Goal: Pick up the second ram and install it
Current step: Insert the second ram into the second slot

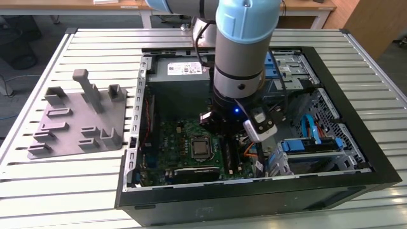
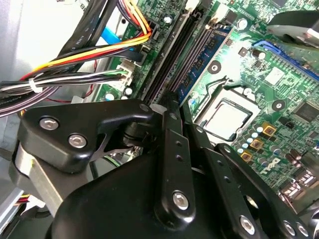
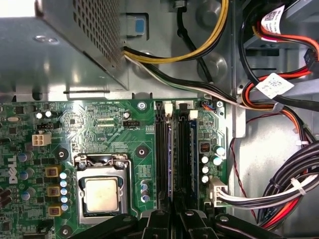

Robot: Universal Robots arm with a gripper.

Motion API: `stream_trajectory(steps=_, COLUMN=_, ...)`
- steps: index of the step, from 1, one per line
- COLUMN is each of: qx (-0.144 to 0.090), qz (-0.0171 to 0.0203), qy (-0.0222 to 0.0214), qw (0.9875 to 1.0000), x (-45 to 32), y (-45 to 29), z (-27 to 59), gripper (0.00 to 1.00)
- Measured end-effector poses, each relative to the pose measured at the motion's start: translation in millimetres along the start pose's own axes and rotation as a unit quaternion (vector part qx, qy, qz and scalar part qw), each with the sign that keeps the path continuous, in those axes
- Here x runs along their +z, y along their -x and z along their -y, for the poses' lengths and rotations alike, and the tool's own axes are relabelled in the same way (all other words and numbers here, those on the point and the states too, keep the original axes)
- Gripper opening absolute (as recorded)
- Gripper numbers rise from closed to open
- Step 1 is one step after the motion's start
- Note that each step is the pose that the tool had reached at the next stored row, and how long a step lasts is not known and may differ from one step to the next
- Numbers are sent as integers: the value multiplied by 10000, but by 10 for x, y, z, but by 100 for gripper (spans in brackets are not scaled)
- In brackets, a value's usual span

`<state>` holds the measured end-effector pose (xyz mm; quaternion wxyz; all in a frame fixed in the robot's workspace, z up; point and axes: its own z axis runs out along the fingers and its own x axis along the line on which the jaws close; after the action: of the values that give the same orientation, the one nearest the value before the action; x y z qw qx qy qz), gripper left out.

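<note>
We see the arm (image 1: 240,57) as a thick grey cylinder with a pale blue joint cap at its top and a black wrist section below, where a small blue light glows beside a white mounted block. A thin black cable runs down its side. In the second wrist view the gripper (image 2: 172,112) is glossy black, built of rounded linkage bars pinned with silver screws.

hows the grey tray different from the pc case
The grey tray is a flat plate with upright pegs; the case is a deep black open box holding a green motherboard. The tray lies at the exterior view's left, the case to its right. Both rest on the slatted table.
</note>
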<state>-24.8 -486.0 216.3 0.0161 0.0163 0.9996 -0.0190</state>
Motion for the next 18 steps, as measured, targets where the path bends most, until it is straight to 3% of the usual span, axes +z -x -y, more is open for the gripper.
stream_trajectory(steps=8, qx=-3, qz=3, qy=-103, qw=9999, x=10, y=-3, z=-1, gripper=14)
stream_trajectory(steps=18, qx=-3, qz=3, qy=-104, qw=9999, x=30, y=-4, z=-43, gripper=14)
